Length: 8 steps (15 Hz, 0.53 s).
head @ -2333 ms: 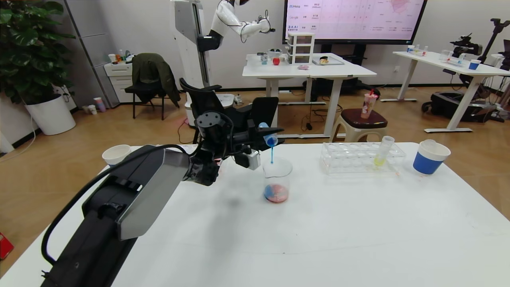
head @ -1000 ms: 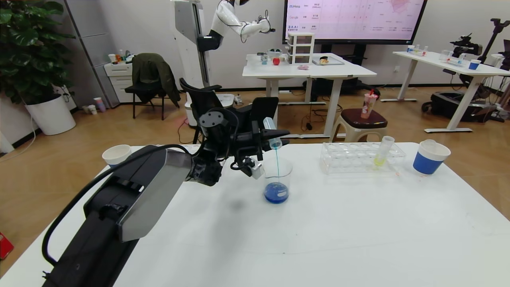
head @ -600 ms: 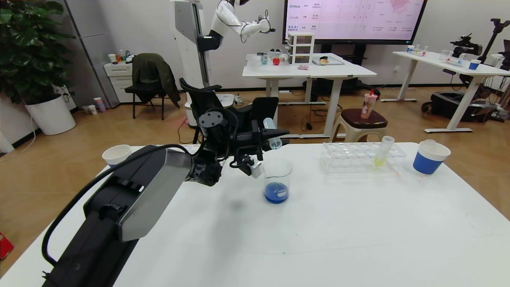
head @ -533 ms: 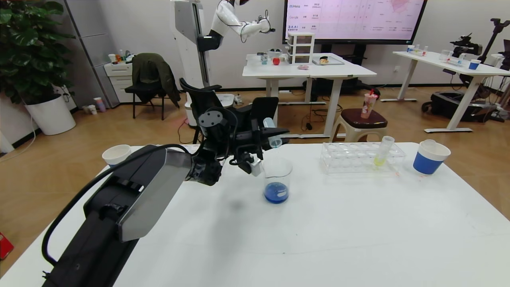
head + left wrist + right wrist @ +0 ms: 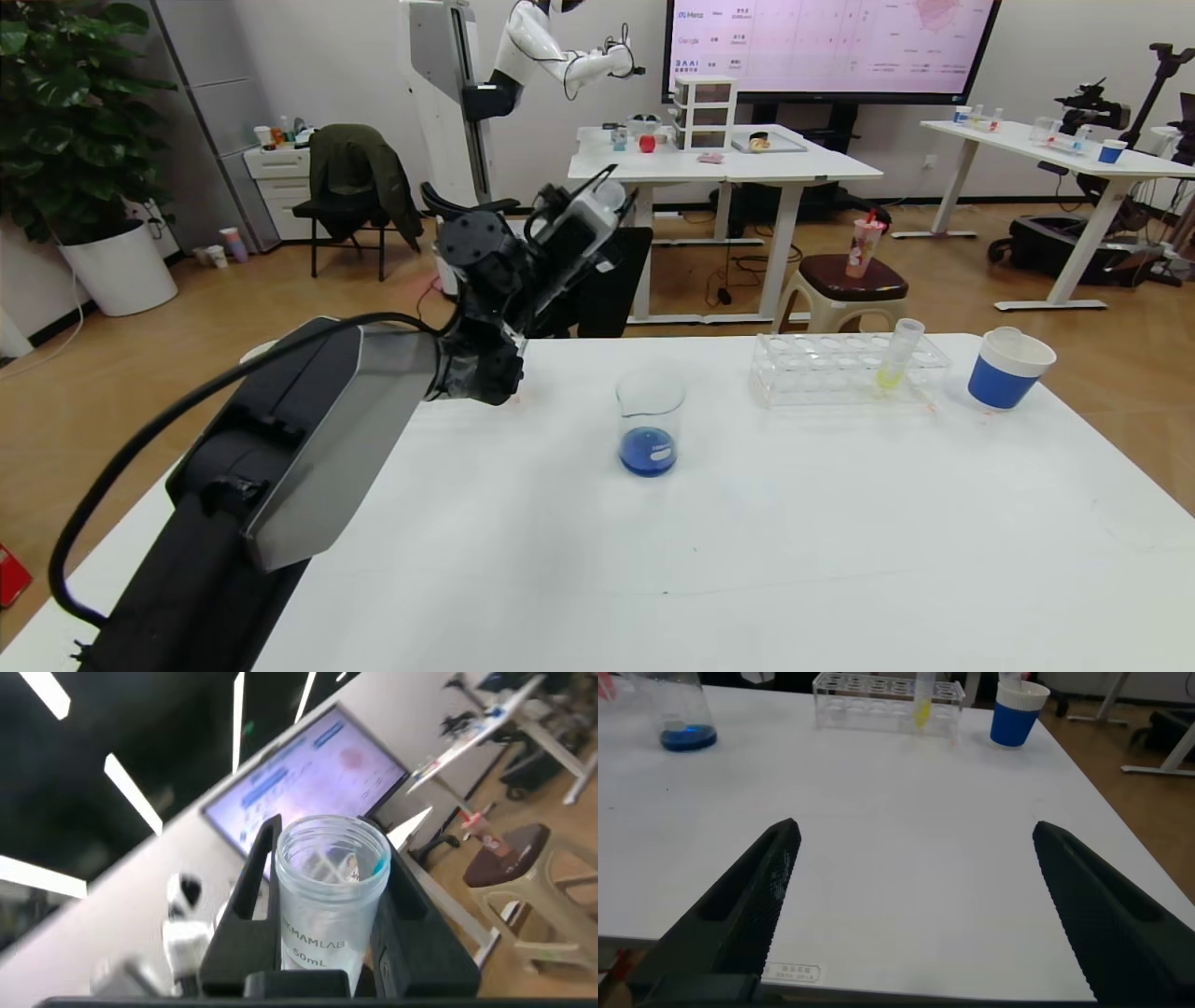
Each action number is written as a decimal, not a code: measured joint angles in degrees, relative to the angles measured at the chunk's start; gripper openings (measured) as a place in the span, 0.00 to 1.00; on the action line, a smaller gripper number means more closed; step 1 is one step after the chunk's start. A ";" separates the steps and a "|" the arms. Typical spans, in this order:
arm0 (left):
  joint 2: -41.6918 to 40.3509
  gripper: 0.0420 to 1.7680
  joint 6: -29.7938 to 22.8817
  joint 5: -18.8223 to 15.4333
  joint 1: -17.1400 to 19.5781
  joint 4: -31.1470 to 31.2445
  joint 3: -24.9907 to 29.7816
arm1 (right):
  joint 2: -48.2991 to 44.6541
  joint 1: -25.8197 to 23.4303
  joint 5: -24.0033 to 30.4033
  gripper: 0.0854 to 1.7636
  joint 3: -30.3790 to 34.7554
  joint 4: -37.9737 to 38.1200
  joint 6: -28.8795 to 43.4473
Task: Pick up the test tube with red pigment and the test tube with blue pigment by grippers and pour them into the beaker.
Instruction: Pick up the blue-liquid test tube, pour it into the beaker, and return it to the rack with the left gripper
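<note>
My left gripper [image 5: 597, 201] is raised high, behind and to the left of the beaker [image 5: 649, 420], and is shut on a clear tube [image 5: 610, 193]. In the left wrist view the tube [image 5: 332, 905] stands between the black fingers [image 5: 252, 887], looking empty but for a blue trace at its rim. The beaker stands on the table with dark blue liquid at its bottom; it also shows in the right wrist view [image 5: 684, 714]. No tube with red liquid is in view. My right gripper [image 5: 915, 829] is open and empty, low over the table's near part.
A clear rack [image 5: 845, 369] with a yellow-liquid tube [image 5: 896, 359] stands right of the beaker; it also shows in the right wrist view [image 5: 878, 695]. A blue-banded paper cup [image 5: 1008, 369] stands at the far right. The white table [image 5: 747, 541] ends just behind the rack.
The blue stream into the beaker has stopped. My left gripper has lifted up and back to the left from above the beaker, turning the tube upward. The beaker's liquid went from red-and-blue to blue.
</note>
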 joint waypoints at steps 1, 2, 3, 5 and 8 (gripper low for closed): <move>-0.68 0.28 -5.18 7.80 -0.69 1.99 -0.05 | 0.00 0.00 0.00 0.98 0.00 0.00 0.00; -1.43 0.28 -11.31 15.32 -1.18 5.64 -0.05 | 0.00 0.00 0.00 0.98 0.00 0.00 -0.01; -2.08 0.28 -17.24 21.15 -1.57 9.86 -0.09 | 0.00 0.00 0.00 0.98 0.00 0.00 -0.01; -3.41 0.28 -28.09 29.76 -1.85 20.11 -0.18 | 0.00 0.00 0.00 0.98 0.00 0.00 -0.01; -6.21 0.28 -42.14 34.46 -2.32 35.23 -0.27 | 0.00 0.00 0.00 0.98 0.00 0.00 0.00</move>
